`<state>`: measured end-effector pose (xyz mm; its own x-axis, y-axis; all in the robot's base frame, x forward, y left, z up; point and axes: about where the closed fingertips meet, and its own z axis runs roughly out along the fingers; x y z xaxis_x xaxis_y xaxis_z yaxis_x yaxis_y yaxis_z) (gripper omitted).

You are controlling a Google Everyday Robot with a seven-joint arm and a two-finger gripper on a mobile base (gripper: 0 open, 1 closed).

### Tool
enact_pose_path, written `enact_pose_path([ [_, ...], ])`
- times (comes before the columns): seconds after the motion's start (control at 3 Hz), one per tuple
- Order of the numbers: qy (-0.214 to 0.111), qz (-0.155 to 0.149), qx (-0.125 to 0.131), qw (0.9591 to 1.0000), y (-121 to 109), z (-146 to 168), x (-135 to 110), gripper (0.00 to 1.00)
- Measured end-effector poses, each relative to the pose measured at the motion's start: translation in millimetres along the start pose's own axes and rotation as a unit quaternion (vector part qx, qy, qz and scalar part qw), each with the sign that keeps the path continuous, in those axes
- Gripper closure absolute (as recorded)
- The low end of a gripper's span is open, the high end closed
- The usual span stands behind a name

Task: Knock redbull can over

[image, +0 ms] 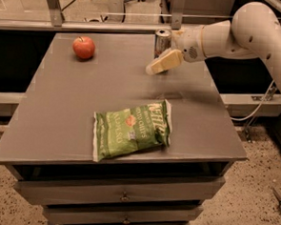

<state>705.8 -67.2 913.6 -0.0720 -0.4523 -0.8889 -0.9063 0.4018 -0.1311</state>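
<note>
The redbull can [162, 39] stands upright at the far edge of the grey table [59, 109], right of centre. Its silver lid and upper body show. Its lower half is hidden behind my gripper [160, 63]. The gripper is cream-coloured and reaches in from the right on a white arm [241, 32]. It points down and left and lies across the front of the can, at or very near it.
A red apple [84, 47] sits at the far left of the table. A green chip bag [131, 128] lies flat near the front edge. Drawers are below the tabletop. A rail and glass panel run behind the table.
</note>
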Motion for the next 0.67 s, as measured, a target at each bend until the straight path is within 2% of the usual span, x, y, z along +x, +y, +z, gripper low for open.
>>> enact_pose_path([
  [0.33,-0.059,0.015,-0.055,0.9966,31,19,-23,0.00],
  [0.67,-0.115,0.013,-0.118,0.9863,71,22,-61,0.00],
])
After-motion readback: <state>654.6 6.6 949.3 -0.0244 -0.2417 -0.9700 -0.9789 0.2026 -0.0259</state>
